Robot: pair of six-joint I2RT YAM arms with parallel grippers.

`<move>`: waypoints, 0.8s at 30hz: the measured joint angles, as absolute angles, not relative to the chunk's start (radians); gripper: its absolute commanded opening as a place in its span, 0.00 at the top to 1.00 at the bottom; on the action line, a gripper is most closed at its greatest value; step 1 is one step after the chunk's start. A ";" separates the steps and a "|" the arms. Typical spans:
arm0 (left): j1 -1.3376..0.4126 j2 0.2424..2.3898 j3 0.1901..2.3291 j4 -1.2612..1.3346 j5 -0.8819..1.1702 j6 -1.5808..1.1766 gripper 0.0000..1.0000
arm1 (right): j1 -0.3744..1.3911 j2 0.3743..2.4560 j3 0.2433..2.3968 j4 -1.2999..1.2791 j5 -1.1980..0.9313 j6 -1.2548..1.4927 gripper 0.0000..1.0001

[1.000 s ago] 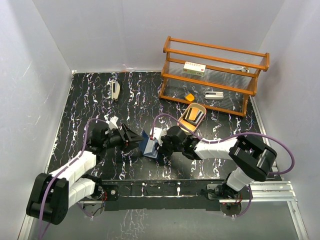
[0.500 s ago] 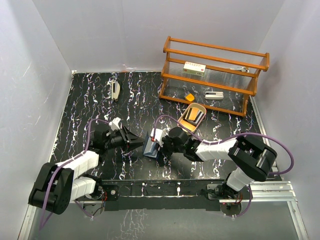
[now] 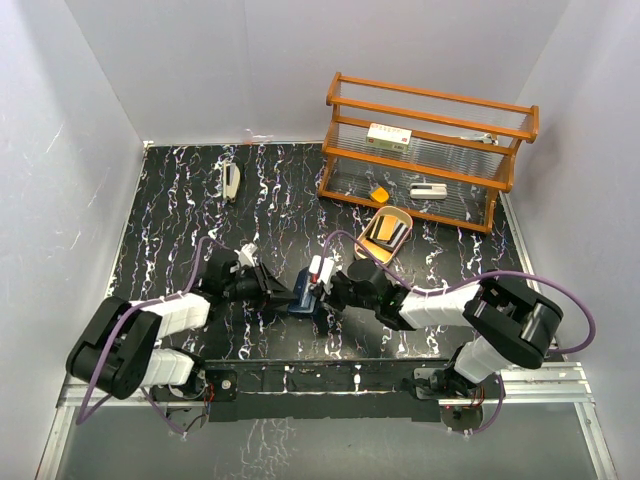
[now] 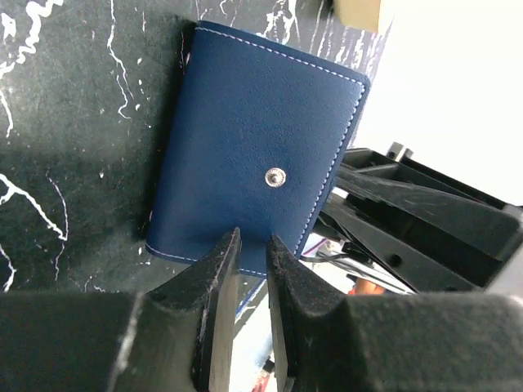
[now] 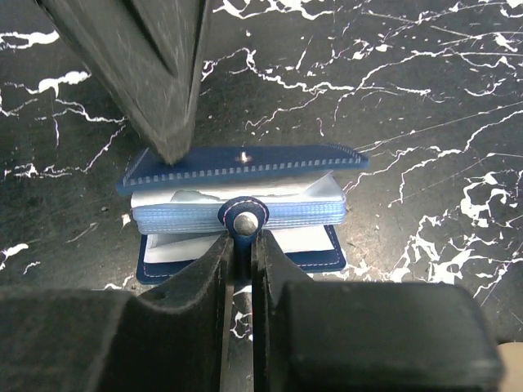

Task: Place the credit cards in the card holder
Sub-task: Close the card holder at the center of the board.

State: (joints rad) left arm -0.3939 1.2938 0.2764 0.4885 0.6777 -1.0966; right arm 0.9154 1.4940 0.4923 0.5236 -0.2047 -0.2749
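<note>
The navy-blue card holder (image 3: 303, 296) is held half open over the black marbled table between my two grippers. My right gripper (image 5: 243, 245) is shut on its snap tab (image 5: 243, 219); the pale blue slotted inside (image 5: 286, 214) faces this camera. My left gripper (image 4: 252, 242) has its jaws almost together, and its fingertips (image 5: 167, 151) rest on the outer cover (image 4: 253, 131) near the edge, below the snap stud (image 4: 275, 176). Nothing shows between the left jaws. The credit cards (image 3: 384, 230) stand in a gold oval tray (image 3: 398, 213) behind the right arm.
A wooden rack (image 3: 430, 150) stands at the back right with a pale box, an orange piece and a white item on its shelves. A white stapler (image 3: 231, 181) lies at the back left. Grey walls enclose the table.
My left gripper has moved right to the card holder and narrowed its jaws from wide open to almost shut. The right gripper keeps hold of the tab; the holder has shifted slightly right.
</note>
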 measured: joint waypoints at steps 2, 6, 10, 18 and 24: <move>-0.413 1.317 0.297 0.467 0.656 -1.076 0.82 | 0.915 1.494 0.492 0.544 -0.205 -0.270 0.97; -0.444 1.367 0.322 0.463 0.628 -1.050 0.81 | 0.915 1.494 0.487 0.568 -0.205 -0.262 0.96; -0.467 1.419 0.346 0.460 0.613 -1.034 0.82 | 0.915 1.494 0.444 0.595 -0.200 -0.259 0.89; -0.509 1.466 0.397 0.411 0.574 -0.999 0.83 | 0.915 1.485 0.428 0.539 -0.183 -0.255 0.76; -0.517 1.468 0.402 0.402 0.557 -0.994 0.83 | 0.915 1.395 0.426 0.498 -0.175 -0.167 0.61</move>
